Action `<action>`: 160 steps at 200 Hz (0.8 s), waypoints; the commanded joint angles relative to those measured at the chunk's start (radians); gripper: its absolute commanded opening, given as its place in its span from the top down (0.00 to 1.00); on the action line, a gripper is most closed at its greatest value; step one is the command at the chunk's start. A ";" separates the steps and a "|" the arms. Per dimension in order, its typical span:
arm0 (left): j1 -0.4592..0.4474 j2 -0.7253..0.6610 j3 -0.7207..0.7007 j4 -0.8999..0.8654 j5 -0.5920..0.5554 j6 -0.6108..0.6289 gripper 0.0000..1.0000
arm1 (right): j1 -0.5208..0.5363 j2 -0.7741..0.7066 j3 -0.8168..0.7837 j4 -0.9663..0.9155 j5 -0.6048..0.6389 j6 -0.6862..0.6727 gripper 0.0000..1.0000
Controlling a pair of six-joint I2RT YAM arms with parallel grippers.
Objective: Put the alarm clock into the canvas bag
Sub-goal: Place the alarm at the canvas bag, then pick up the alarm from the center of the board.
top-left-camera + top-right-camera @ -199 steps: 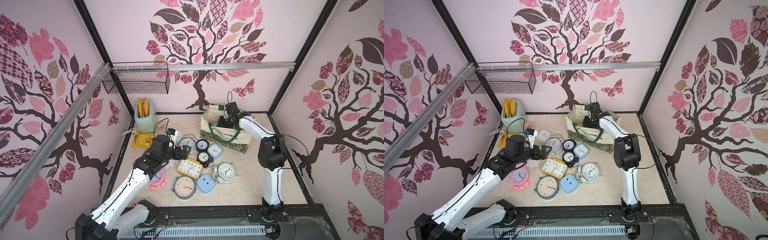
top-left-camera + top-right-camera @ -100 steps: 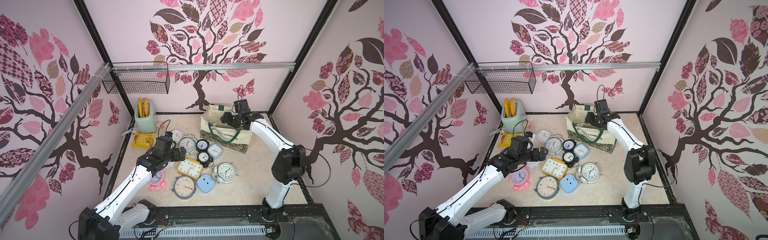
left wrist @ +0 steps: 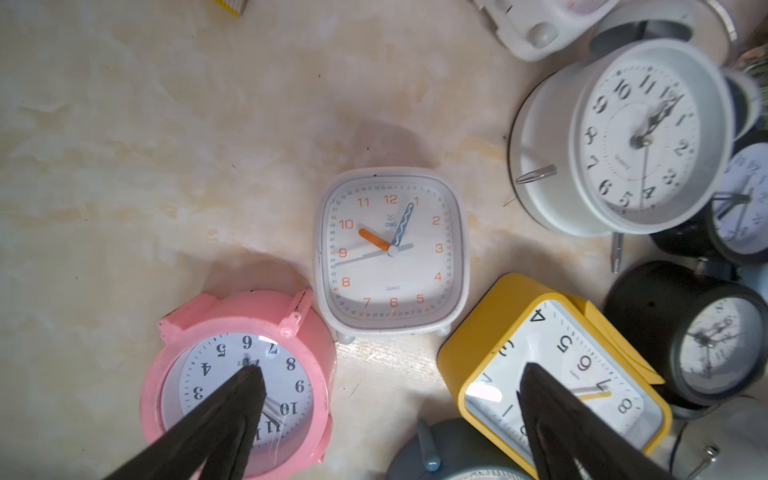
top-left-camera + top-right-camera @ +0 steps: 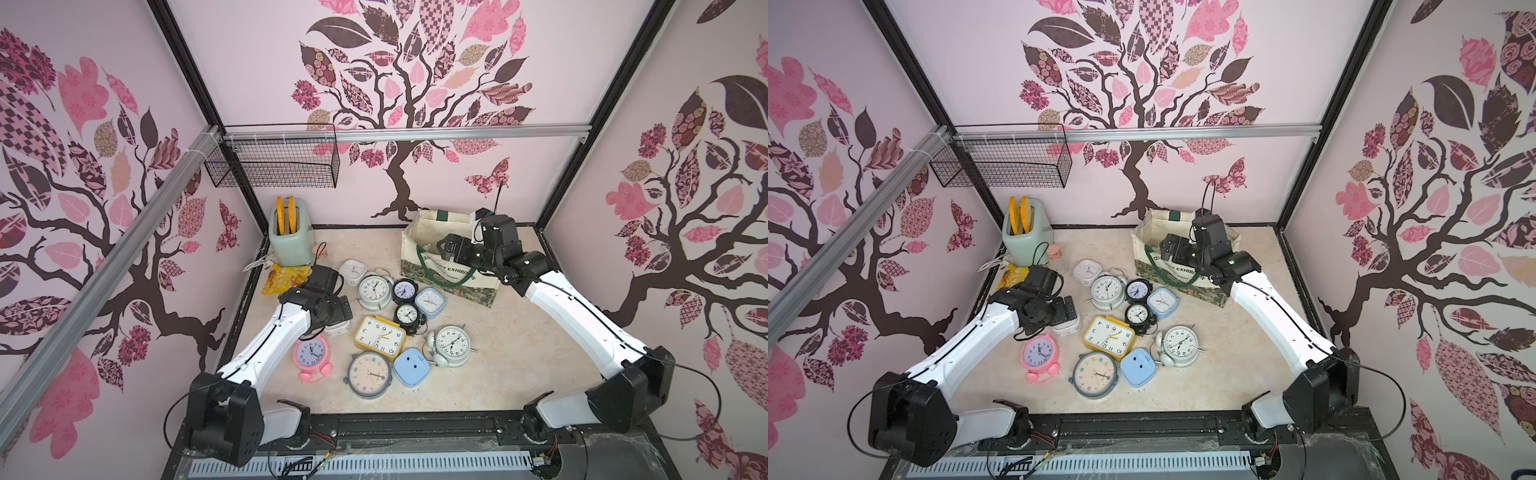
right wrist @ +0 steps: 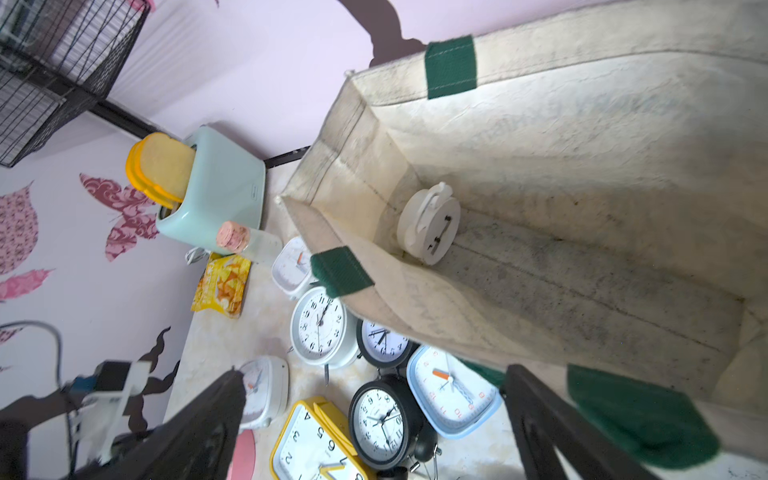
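Right tool (image 4: 449, 248) hangs over the mouth of the cream canvas bag with dark green strap handles (image 4: 453, 274), its fingers spread wide and holding nothing. Left tool (image 3: 390, 369) is just as wide and empty, poised above the square white alarm clock with orange numerals (image 3: 392, 249) on the beige marbled counter (image 3: 166, 145).

As I judge it, the risk on the right is a snag. One finger sits close to the green handle strap (image 5: 640, 419) at the bag's near rim, so a careless pull-back could hook it and drag or topple the soft bag. On the left, the round pink clock (image 3: 237, 382) and the yellow rectangular clock (image 3: 561, 374) crowd the white one. An off-centre descent would land a finger on a neighbour.

Inside the bag is the small round white plastic alarm clock (image 5: 428, 224). It stands on its edge on the bag's floor near one end wall, with its loop handle and dark knobs showing.
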 commanded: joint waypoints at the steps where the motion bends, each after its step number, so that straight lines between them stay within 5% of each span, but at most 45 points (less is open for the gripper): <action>1: 0.002 0.071 0.084 -0.048 -0.036 -0.046 0.02 | 0.045 -0.068 -0.026 -0.022 -0.022 -0.043 0.00; 160: -0.001 0.318 0.152 0.003 -0.034 -0.068 0.02 | 0.114 -0.104 -0.127 0.009 -0.191 -0.071 0.00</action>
